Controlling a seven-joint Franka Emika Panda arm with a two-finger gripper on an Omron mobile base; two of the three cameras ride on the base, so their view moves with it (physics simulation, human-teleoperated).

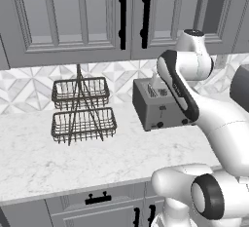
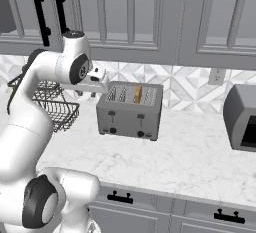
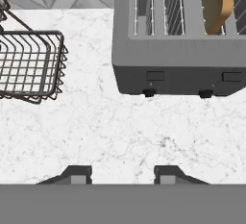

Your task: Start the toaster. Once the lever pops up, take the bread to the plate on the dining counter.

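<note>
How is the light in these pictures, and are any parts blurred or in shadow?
Left base view: flat, even light, no glare on the marble worktop. Right base view: a faint soft shadow under the toaster, edges slightly soft. Hand view: toaster, bread and wire basket all look sharp.

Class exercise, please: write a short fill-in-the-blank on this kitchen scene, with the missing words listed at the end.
1. The bread stands in a slot of the ____.
2. The wire basket rack has ____ tiers.
3. The gripper holds ____.
4. The toaster stands on a ____ worktop.

Missing words: toaster; two; nothing; marble
</note>
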